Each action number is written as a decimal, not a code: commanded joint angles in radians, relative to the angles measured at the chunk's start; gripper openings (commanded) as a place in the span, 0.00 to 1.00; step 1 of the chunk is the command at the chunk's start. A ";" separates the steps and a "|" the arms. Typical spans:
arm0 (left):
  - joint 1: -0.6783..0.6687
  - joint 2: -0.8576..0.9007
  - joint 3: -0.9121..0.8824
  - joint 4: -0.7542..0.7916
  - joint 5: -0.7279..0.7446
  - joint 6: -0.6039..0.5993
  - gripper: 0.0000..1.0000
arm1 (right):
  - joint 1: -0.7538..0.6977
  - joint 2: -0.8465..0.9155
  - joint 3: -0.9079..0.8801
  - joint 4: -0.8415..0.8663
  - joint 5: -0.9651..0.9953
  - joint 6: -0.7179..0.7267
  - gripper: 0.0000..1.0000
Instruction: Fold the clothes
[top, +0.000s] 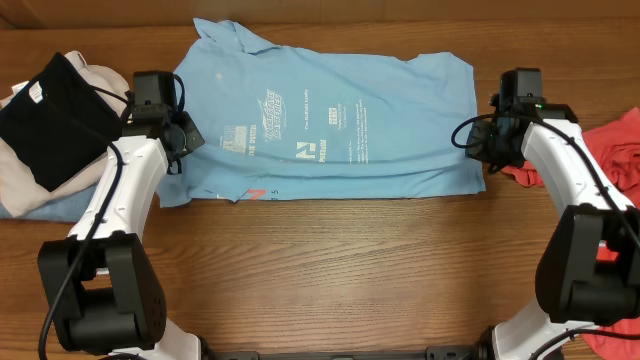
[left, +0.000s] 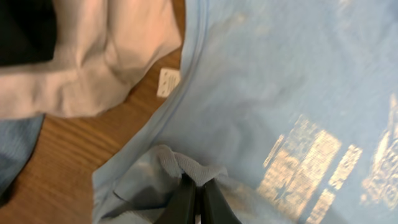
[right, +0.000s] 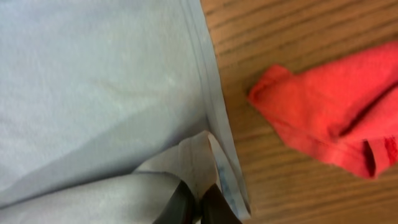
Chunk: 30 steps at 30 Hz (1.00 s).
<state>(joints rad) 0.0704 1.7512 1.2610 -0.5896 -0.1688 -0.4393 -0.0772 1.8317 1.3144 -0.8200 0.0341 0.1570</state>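
The light sky-blue T-shirt (top: 330, 120) lies spread across the table's middle with its lettering up. My left gripper (top: 188, 138) is shut on a bunched fold at the shirt's left edge, seen in the left wrist view (left: 196, 185). My right gripper (top: 478, 140) is shut on a raised fold at the shirt's right edge, seen in the right wrist view (right: 198, 194). The coral-red T-shirt (top: 620, 150) lies crumpled at the far right and also shows in the right wrist view (right: 336, 118).
A pile of other clothes sits at the far left: a black garment (top: 50, 120) on top of a beige one (top: 90, 80), with blue cloth (top: 60, 205) beneath. Bare wooden table (top: 330, 270) runs along the front.
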 joint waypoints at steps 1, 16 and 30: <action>-0.005 0.015 0.000 0.029 0.009 -0.006 0.04 | -0.004 0.001 -0.002 0.035 0.017 -0.003 0.04; -0.005 0.093 0.000 0.144 0.009 -0.002 0.04 | -0.004 0.022 -0.002 0.146 0.019 0.000 0.04; -0.005 0.128 0.000 0.233 0.012 -0.002 0.04 | -0.004 0.034 -0.002 0.184 0.085 0.031 0.04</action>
<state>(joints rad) 0.0704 1.8709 1.2606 -0.3668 -0.1535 -0.4389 -0.0769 1.8599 1.3144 -0.6476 0.0937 0.1791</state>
